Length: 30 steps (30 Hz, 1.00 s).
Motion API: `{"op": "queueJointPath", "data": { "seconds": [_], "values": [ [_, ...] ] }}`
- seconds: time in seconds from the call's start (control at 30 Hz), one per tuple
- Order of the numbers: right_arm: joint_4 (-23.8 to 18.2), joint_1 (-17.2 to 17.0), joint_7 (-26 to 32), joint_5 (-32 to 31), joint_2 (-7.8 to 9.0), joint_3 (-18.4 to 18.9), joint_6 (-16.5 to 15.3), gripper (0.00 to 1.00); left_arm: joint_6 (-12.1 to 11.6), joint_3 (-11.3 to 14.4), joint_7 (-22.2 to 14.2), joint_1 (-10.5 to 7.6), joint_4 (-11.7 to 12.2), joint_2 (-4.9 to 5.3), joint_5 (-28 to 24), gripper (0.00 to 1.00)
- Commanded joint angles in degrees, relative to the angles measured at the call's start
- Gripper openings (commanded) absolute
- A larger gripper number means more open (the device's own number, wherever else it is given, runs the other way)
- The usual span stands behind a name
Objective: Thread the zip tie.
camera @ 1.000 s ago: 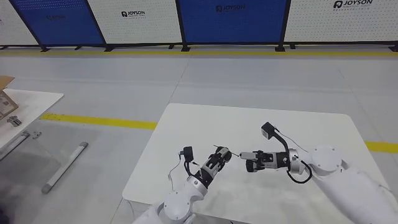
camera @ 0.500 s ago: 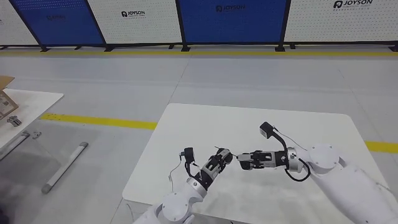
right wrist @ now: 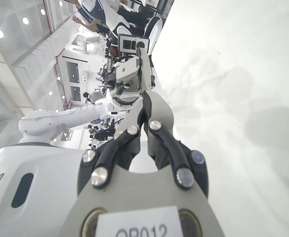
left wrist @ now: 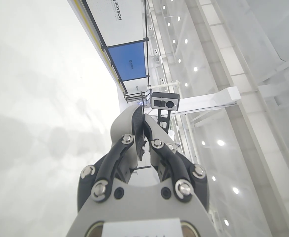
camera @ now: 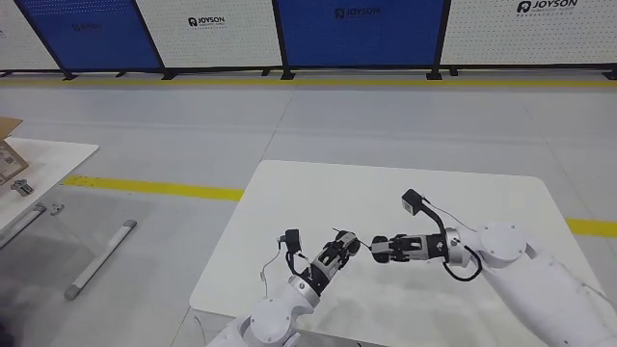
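White table (camera: 289,202): over its near middle, left gripper (camera: 351,244) and right gripper (camera: 377,248) each clenched, seemingly on zip tie (camera: 363,242), a faint line between. Judgement: square tail to head, feed slowly.

Left fingers (camera: 351,243) face right fingers (camera: 378,247), barely apart.

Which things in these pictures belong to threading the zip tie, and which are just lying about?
For the job: grey, black-fingered left gripper; matching right gripper; thin zip tie strip between them; white rectangular table underneath.
Lying about: grey bar on the floor; brown cardboard box on the white side table; blue and white perforated wall panels.
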Motion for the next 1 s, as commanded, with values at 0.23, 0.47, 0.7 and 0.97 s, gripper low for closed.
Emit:
{"op": "queueJointPath", "data": {
  "seconds": [0.23,0.47,0.7,0.97],
  "values": [
    [0.6,-0.6,1.5,-0.2,-0.57,1.1,-1.0,0.41,-0.2,-0.3,-0.3,0.15,0.1,-0.23,-0.2,0.00],
    [0.9,-0.8,2.1,-0.4,-0.97,1.9,-1.1,0.35,0.1,-0.3,-1.5,0.41,0.2,-0.31,-0.1,0.00],
    [1.0,-0.9,2.5,-0.9,-1.41,2.5,-0.8,0.27,0.0,-0.2,-2.1,0.81,0.3,-0.45,-0.1,0.00],
    [1.8,-0.8,3.1,-1.3,-2.07,2.8,-0.4,0.10,-0.8,-0.1,-2.4,1.44,0.2,-0.57,0.1,0.00]
  ]
}}
